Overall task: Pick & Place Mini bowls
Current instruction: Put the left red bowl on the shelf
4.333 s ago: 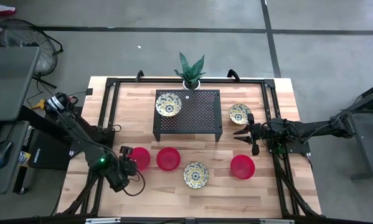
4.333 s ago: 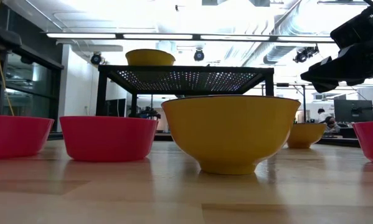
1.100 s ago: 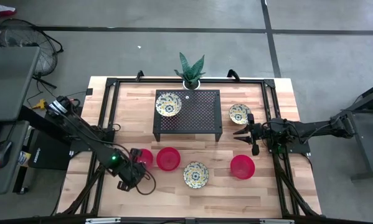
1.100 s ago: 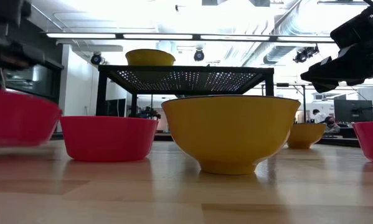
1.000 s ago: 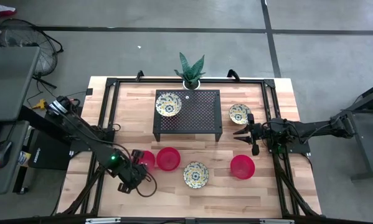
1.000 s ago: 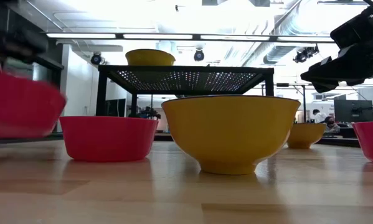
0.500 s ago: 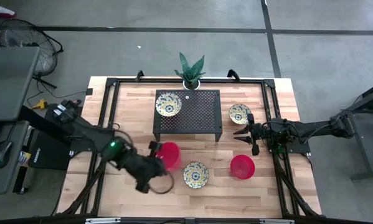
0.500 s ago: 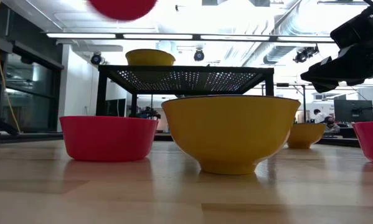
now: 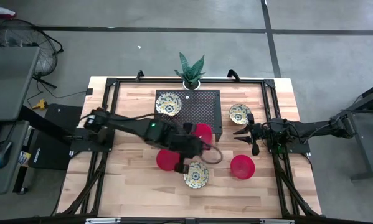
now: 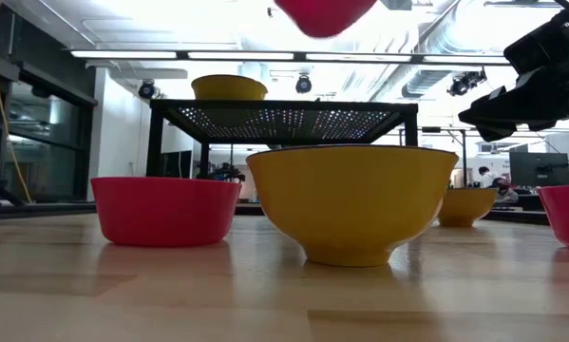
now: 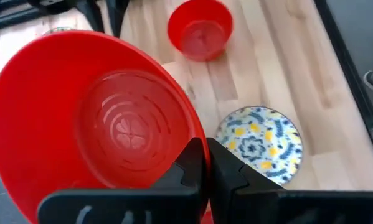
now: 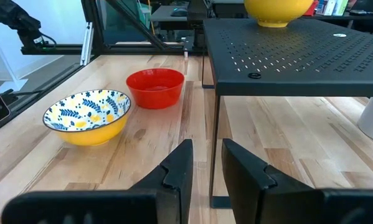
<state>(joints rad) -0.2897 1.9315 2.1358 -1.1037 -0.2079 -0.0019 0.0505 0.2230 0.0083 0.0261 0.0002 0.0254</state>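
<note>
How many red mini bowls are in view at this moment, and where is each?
3. One red bowl is held aloft in the left hand at the black rack's front-right edge; one sits on the table's near-middle; one sits near-right. None seems hidden.

Bare wooden table [image 9: 130, 124] lies open left of the black perforated metal rack [image 9: 198, 115]; glossy red bowls [image 9: 167, 160] and a floral-patterned cream bowl [image 9: 195, 175] crowd the front.

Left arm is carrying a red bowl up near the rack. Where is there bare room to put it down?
The black rack's right side is bare; only a patterned bowl sits at its left end. The table's left side is open too. It is crowded in front of the rack: a red bowl, another patterned bowl and a second red bowl.
</note>
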